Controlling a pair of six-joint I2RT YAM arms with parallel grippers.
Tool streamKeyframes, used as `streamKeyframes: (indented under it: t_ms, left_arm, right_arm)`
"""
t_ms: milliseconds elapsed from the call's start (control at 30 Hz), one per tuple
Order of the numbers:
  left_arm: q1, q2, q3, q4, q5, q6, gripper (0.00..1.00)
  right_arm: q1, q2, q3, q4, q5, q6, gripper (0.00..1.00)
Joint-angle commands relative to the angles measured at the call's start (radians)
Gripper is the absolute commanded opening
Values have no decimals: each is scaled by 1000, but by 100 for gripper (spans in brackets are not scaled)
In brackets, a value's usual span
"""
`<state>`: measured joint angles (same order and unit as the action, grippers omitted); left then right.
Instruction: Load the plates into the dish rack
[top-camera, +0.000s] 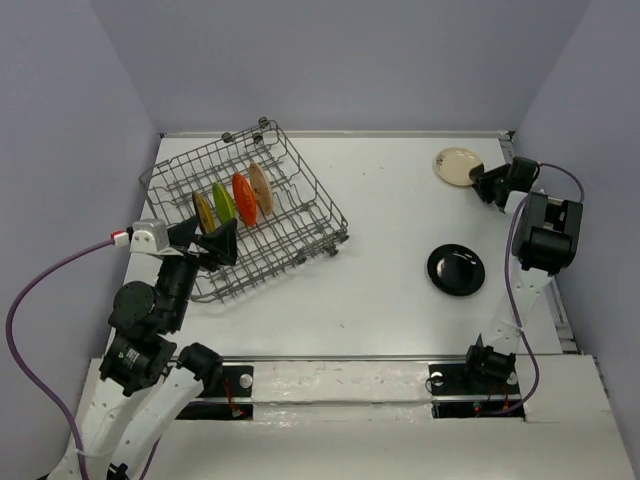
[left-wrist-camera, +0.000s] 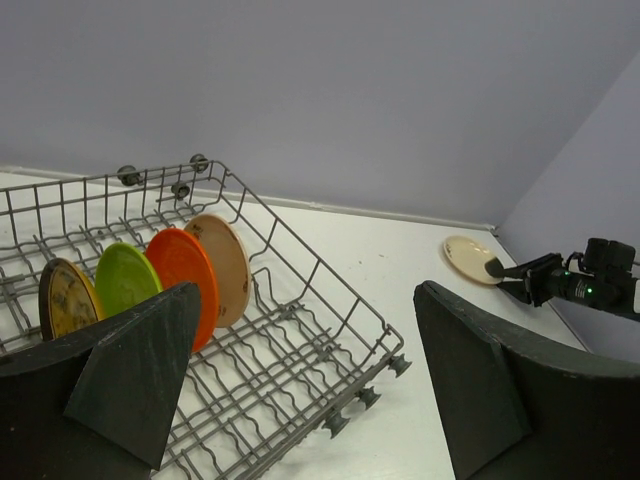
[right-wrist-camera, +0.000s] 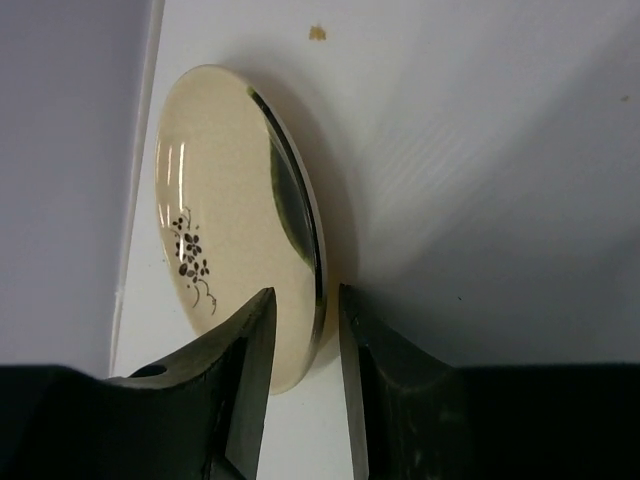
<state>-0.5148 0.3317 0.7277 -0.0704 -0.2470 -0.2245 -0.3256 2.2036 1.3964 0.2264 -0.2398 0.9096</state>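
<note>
Left gripper (left-wrist-camera: 310, 290) fills the near edge of the left wrist view, jaws spread wide, holding nothing, hanging over the near end of the dish rack (top-camera: 314, 180).

Table (top-camera: 380, 200): white, walled by grey panels.

Rack: grey wire, sits skewed at about 10 o'clock on the table in the top view.

Four plates stand on edge in a row between its tines: dark gold plate (top-camera: 203, 212), green plate (top-camera: 223, 203), orange plate (top-camera: 244, 198), racked cream plate (top-camera: 261, 188), the gold one nearest the left gripper.

Black plate (top-camera: 456, 270): flat on the table at about 4 o'clock, well apart from the rack.

Loose cream plate (top-camera: 457, 166): at 2 o'clock near the far right corner, small dark flower sprig on its face.

Right gripper (right-wrist-camera: 305, 295): jaws narrow, one finger each side of the loose cream plate's rim; cannot tell if they pinch it yet.
</note>
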Motion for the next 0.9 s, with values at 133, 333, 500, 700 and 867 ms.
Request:
streamKeyframes:
  t_ms: [133,333,500,700,867]
  left_arm:
    - [12,18,-7,60,-11,17,99]
    - [24,27,-8,63,-3,17,99]
    - [32,39,-8,63,11,14,99]
    - [44,64,-10,63,20,11,99]
    - [50,78,-11,63,21,10,99]
  right_arm:
    - [5,68,50,7,-67,71,7]
    - [46,-106,-39,34,63,-62,7]
    - [196,-383,-96,11,347,-293,7]
    - [529,-508,22,-123,675,-607,7]
    - [756,-441,209,-226,824,-748,7]
